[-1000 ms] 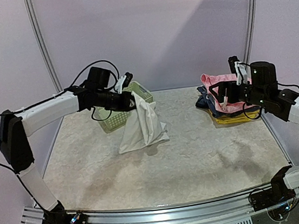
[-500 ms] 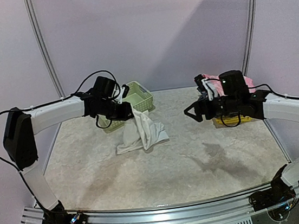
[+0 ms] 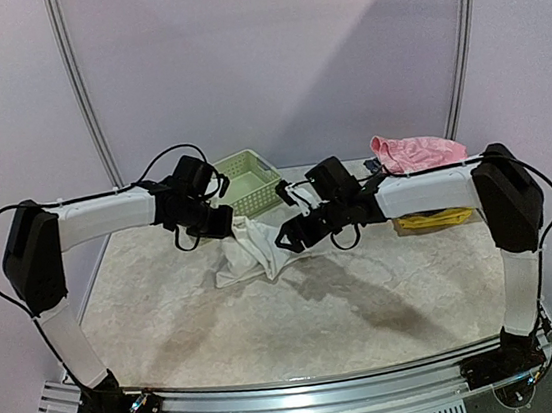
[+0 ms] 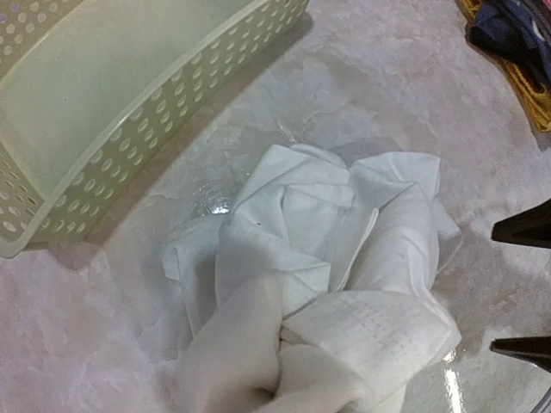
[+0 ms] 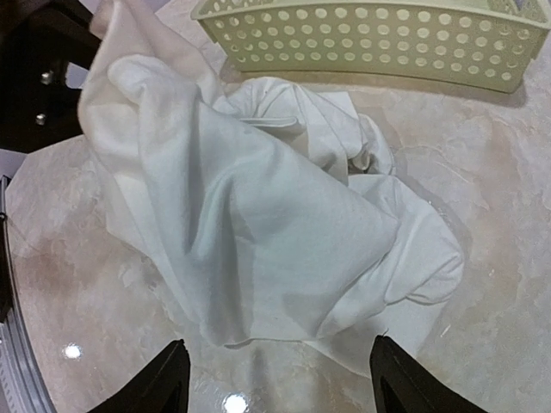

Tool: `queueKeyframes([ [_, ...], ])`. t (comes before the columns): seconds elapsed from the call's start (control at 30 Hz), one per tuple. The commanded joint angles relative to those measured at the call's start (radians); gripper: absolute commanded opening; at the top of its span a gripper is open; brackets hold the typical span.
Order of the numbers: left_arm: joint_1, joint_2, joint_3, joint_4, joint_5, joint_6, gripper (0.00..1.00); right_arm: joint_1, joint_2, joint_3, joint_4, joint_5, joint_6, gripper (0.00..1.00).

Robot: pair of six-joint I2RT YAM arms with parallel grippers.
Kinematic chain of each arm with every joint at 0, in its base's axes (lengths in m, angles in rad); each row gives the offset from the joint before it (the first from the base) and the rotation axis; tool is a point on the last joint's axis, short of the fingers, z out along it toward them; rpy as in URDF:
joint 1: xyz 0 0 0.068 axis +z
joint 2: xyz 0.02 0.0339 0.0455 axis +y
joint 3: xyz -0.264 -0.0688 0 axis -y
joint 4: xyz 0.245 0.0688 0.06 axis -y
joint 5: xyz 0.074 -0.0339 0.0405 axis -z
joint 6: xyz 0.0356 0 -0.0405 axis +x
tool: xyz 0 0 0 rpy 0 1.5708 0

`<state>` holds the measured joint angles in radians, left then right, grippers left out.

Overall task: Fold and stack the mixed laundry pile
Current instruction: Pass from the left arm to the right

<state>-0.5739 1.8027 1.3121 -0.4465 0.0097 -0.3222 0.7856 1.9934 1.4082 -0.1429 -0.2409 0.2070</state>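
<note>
**White garment pinched by one arm, the other reaching in for a second hold**

The left gripper [image 3: 225, 221] has its jaws clamped on an upper bunch of the white garment [image 3: 254, 255]. The rest of the cloth lies crumpled on the surface [image 3: 369, 306] just in front of the basket [image 3: 251, 181]. The right gripper [image 5: 284, 379] hovers low, just short of the cloth's free edge, jaws apart and empty. The pink piece [image 3: 412, 151] lies well apart on the folded clothes at the far right. To do this step well, the right arm should probably take a true edge or corner, not a mid-fold, and pinch a single layer. Both arms could then draw apart evenly so the cloth opens flat, clear of the basket.
</note>
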Motion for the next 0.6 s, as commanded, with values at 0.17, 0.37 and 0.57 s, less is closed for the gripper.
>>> queueKeyframes([
  [0.17, 0.002, -0.072, -0.092, 0.047, 0.042, -0.009, 0.01, 0.010, 0.120, 0.152, -0.011, -0.038, 0.029, 0.61],
  [0.37, -0.001, -0.065, -0.105, 0.059, 0.045, -0.013, 0.01, 0.015, 0.171, 0.185, 0.001, -0.137, 0.023, 0.53],
  [0.57, -0.001, -0.049, -0.095, 0.062, 0.043, -0.008, 0.00, 0.041, 0.156, 0.169, 0.015, -0.159, -0.046, 0.53],
])
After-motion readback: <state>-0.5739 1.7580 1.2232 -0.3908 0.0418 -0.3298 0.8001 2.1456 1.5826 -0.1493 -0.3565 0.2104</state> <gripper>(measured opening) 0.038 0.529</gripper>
